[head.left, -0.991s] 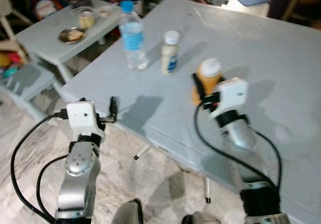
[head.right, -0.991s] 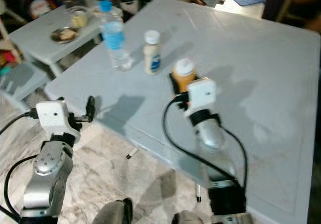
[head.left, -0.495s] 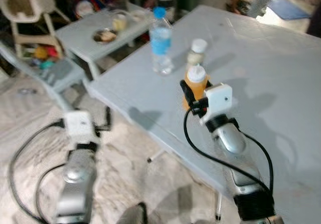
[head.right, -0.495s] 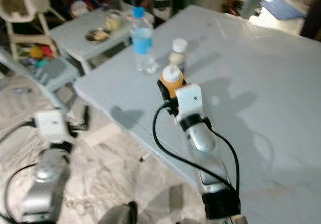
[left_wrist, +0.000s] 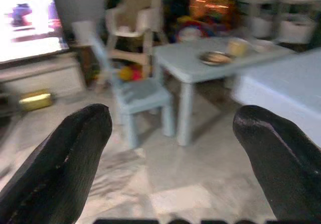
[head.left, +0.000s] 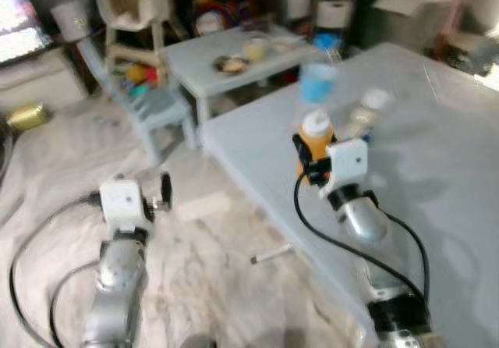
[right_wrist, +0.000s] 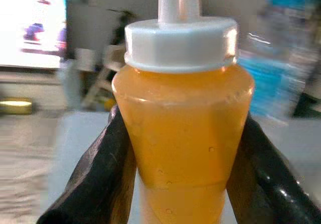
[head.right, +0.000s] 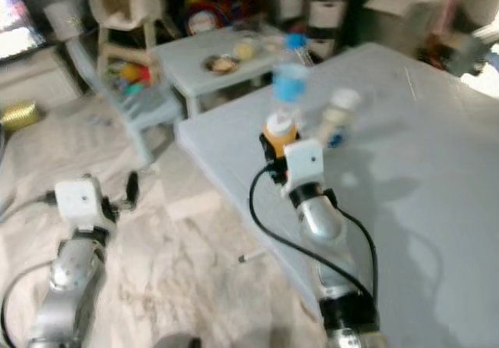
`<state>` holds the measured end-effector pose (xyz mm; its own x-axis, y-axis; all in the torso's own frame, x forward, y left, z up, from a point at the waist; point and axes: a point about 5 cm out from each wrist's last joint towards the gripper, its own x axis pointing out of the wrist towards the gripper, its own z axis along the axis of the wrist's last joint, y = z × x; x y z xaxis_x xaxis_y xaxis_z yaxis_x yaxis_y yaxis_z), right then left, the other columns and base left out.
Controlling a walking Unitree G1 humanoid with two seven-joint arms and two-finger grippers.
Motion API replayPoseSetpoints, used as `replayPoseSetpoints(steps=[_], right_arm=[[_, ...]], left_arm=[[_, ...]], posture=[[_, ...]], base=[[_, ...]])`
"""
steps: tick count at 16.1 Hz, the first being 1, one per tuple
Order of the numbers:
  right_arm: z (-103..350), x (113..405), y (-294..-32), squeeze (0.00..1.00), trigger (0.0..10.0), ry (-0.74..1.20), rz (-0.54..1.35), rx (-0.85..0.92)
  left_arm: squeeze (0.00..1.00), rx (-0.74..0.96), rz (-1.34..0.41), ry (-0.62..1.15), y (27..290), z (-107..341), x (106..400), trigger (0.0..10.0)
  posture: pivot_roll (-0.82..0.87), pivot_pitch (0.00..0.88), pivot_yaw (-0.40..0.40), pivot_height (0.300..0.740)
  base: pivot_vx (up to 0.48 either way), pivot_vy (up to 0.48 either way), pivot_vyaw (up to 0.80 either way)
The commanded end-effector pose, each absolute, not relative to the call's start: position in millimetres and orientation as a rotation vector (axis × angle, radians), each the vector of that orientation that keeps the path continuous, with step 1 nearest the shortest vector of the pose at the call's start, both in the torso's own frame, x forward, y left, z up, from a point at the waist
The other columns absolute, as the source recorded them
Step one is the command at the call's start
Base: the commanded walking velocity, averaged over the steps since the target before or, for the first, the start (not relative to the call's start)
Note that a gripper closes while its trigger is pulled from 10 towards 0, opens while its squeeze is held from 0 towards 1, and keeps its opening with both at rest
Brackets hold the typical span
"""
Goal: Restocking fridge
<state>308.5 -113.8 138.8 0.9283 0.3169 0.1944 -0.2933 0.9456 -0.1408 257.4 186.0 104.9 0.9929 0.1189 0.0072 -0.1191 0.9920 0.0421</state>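
The view has swung left; the orange bottle (right_wrist: 183, 128) stays clamped upright in the right pincer (head.left: 316, 154) above the table (head.left: 437, 168). The left pincer (left_wrist: 175, 148) hangs with fingers apart. Keep the bottle upright and the grip firm while turning toward the fridge.

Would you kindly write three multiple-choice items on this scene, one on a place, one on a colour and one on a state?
1. Where is the blue-capped water bottle?
A. on the large table
B. on the floor
C. on the small chair

2. What colour is the liquid in the bottle that the right hand holds?
A. green
B. orange
C. clear

3. How is the left hand?
A. shut on a cup
B. shut on a cloth
C. open, holding nothing

Answers: 1 A, it stands on the large table behind the held bottle. 2 B, the right wrist view shows orange liquid under a white cap. 3 C, its fingers stand wide apart over bare floor.
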Motion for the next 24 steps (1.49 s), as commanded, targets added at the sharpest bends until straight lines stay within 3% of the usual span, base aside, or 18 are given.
replayPoseSetpoints(steps=[1, 9, 12, 17, 21, 24], right_arm=[[138, 309, -106, 0.00, 10.0, -0.214, 0.348, -0.103], [136, 307, -97, 0.00, 10.0, -0.224, 0.387, -0.095], [136, 308, -106, 0.00, 10.0, -0.227, 0.338, -0.096], [120, 295, -130, 0.00, 10.0, -0.171, 0.228, -0.102], [119, 290, -136, 0.00, 10.0, -0.167, 0.227, -0.118], [119, 291, -136, 0.00, 10.0, -0.169, 0.225, -0.137]], left_arm=[[0.00, 0.036, 0.140, -0.003, 188, 105, 258, 10.0], [0.00, 0.044, 0.148, 0.002, 192, 103, 256, 10.0], [0.00, 0.057, 0.150, 0.011, 194, 102, 257, 10.0], [0.00, 0.089, 0.173, 0.057, 207, 93, 243, 10.0], [0.00, 0.091, 0.163, 0.058, 203, 93, 245, 10.0], [0.00, 0.078, 0.171, 0.065, 200, 93, 246, 10.0]], posture=[[0.02, 0.027, 0.024, 0.740], [0.02, 0.032, 0.044, 0.740], [0.02, 0.030, 0.052, 0.740], [0.01, 0.034, 0.061, 0.740], [0.00, 0.032, 0.063, 0.740], [0.00, 0.026, 0.062, 0.740]], base=[[0.000, 0.000, 0.80], [0.000, 0.000, 0.80], [0.000, 0.000, 0.53], [0.000, 0.390, 0.00], [0.000, 0.480, 0.00], [0.000, 0.470, 0.80]])
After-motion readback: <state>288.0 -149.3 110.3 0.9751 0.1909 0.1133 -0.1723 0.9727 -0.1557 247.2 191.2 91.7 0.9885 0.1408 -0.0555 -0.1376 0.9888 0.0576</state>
